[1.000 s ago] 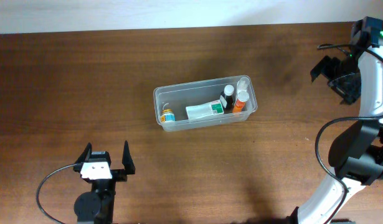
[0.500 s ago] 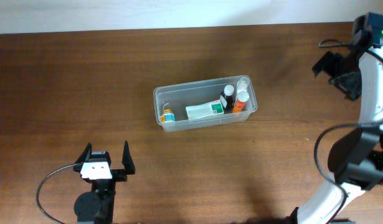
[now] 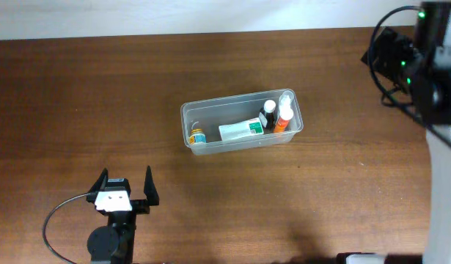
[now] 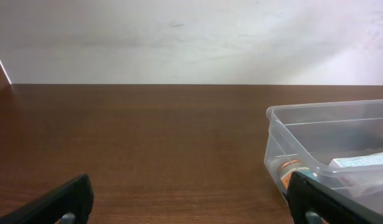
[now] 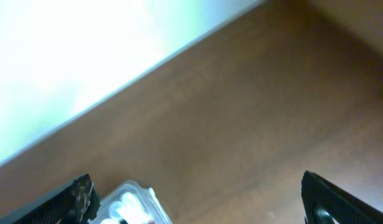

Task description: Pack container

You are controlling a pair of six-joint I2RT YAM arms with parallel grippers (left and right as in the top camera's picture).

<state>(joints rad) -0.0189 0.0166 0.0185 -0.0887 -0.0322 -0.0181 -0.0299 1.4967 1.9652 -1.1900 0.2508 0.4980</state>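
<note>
The clear plastic container [image 3: 186, 111] sits in the middle of the table. Inside it are a small jar with a yellow label [image 3: 198, 136], a white and green box [image 3: 241, 130], a dark bottle [image 3: 269, 115], an orange bottle [image 3: 283, 119] and a clear bottle [image 3: 287, 97]. My left gripper [image 3: 125, 177] is open and empty near the front left, well short of the container; its wrist view [image 4: 191, 208] shows the container's left end [image 4: 284, 118]. My right gripper [image 3: 387, 54] is raised at the far right, open and empty [image 5: 197, 205], and a container corner [image 5: 134, 194] shows below it.
The brown wooden table [image 3: 78, 95] runs to a white wall at the back [image 4: 179, 37]. My right arm's white links [image 3: 441, 176] stand along the right edge. A cable [image 3: 60, 213] loops beside the left arm.
My right arm has lifted, and its wrist has swung toward the far right corner. The left arm, the container and its contents have not moved.
</note>
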